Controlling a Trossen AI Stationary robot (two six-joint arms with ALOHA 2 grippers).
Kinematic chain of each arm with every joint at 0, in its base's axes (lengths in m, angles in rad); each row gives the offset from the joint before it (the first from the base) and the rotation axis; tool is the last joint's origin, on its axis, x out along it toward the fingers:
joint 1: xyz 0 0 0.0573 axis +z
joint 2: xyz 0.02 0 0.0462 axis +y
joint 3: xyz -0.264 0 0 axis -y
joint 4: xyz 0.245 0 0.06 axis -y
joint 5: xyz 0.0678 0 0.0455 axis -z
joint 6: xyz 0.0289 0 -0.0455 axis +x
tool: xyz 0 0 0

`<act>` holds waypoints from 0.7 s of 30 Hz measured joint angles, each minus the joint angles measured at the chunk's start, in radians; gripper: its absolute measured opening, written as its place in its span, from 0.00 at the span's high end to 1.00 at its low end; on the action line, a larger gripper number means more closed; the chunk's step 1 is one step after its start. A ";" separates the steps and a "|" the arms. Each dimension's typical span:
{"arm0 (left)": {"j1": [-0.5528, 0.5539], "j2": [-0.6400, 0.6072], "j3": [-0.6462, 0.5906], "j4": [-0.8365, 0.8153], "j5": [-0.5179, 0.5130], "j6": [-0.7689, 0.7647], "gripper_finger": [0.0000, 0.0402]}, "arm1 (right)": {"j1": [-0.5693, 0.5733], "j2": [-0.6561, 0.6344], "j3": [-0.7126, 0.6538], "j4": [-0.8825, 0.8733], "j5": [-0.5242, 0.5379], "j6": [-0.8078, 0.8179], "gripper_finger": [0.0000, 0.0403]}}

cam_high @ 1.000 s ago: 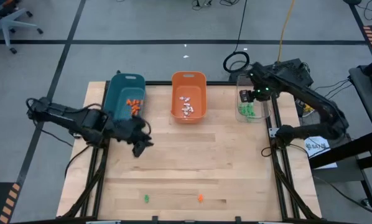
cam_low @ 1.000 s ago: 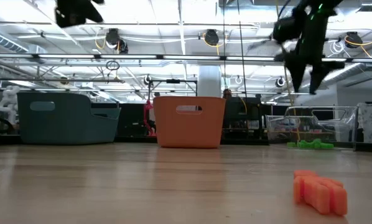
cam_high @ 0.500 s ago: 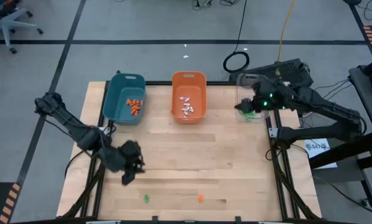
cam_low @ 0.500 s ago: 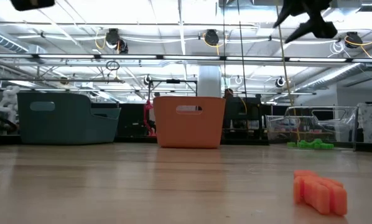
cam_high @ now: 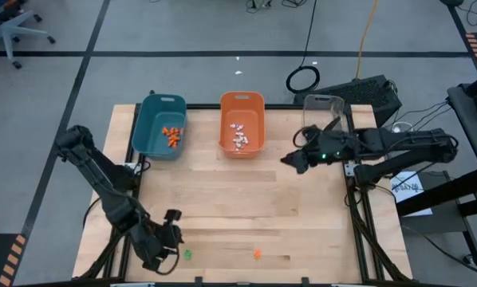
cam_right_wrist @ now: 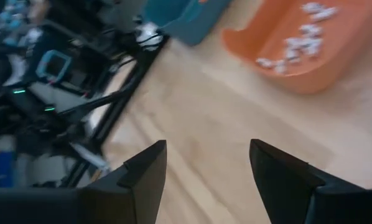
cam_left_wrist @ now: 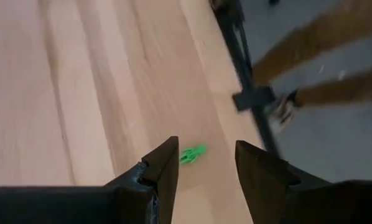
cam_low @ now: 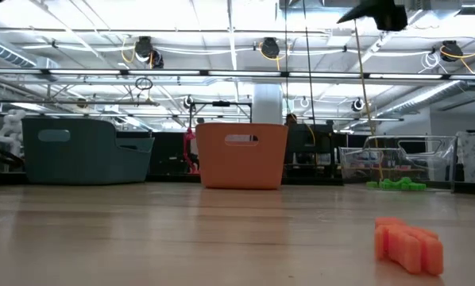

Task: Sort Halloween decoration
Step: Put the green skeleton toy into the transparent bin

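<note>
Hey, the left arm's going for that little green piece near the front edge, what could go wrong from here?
1. The tiny green trinket lies close to the wooden table's front edge; a nudge from the open left end effector might push it off.
2. It sits nearer one finger, so closing may pinch unevenly.
3. The small orange trinket remains unsorted nearby.

This is a robotics lab or industrial test hall; the wooden worktop [cam_high: 246, 207] sits on a black metal frame on a grey concrete floor [cam_high: 222, 32] marked with dark tape lines, with cables [cam_high: 302, 80] trailing across it and an office chair [cam_high: 11, 28] at the edge. The low view looks into a large open hall with strip-lit ceiling trusses [cam_low: 222, 71], hanging cable loops and cluttered benches behind.
</note>
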 joint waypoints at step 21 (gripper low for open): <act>0.001 0.337 0.000 0.139 0.170 0.611 0.61 | 0.333 0.228 0.000 0.071 -0.002 0.229 0.47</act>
